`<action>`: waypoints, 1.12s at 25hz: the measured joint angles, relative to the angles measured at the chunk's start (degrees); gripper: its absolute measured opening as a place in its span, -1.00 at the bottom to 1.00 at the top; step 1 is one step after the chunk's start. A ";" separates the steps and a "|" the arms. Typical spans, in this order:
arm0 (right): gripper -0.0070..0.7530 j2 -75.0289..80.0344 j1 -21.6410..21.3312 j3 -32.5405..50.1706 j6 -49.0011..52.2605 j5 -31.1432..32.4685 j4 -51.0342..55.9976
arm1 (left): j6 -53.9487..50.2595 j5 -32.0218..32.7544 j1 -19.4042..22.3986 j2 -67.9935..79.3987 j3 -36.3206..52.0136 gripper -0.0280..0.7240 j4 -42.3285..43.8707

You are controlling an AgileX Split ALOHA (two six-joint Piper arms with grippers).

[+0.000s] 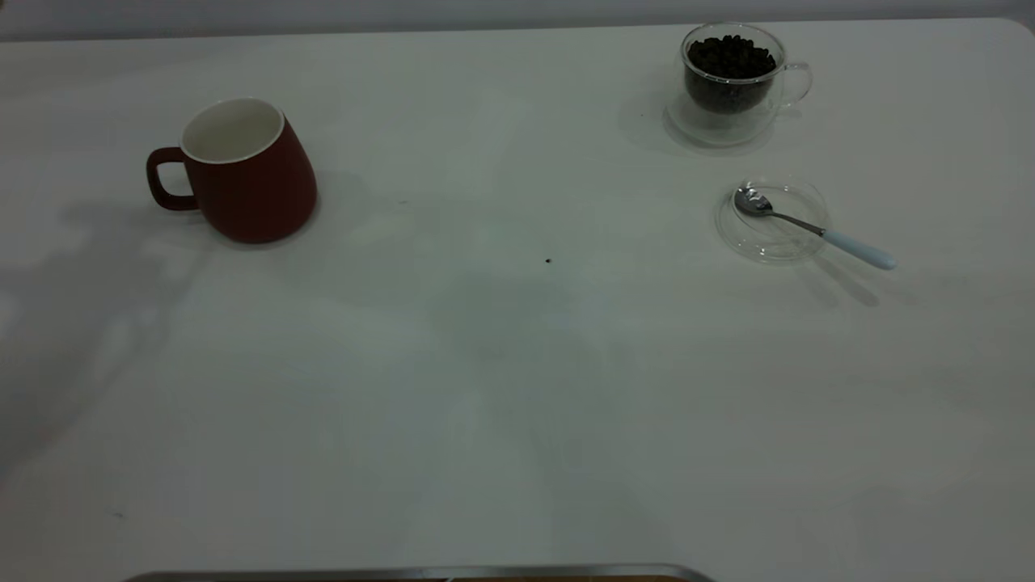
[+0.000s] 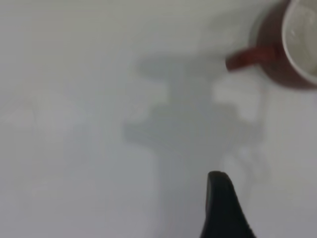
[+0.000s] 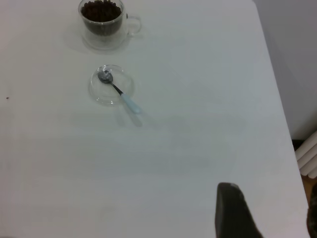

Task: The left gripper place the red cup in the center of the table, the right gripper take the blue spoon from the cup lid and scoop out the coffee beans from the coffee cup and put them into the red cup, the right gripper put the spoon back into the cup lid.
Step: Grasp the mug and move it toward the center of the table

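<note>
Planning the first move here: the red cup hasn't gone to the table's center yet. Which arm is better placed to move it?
Left. The red cup stands on the table's left side, in the left gripper's wrist view; the right wrist view shows only the coffee cup and blue spoon.

Your white surface (image 1: pixel 517 388) carries the red cup (image 1: pixel 242 174) far left of the cup lid (image 1: pixel 772 220); the coffee cup (image 1: pixel 732 81) stands just behind that lid.
</note>
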 joint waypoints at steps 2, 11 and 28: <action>0.07 0.00 0.00 0.00 0.00 0.00 0.00 | 0.12 0.86 0.00 5.39 -5.61 0.44 0.33; 0.07 0.00 0.00 0.00 0.00 0.00 0.00 | 6.31 11.02 0.06 24.49 -24.45 0.44 1.25; 0.07 0.00 0.00 0.00 0.00 0.00 0.00 | 53.17 9.87 0.06 33.01 -28.49 0.45 -1.87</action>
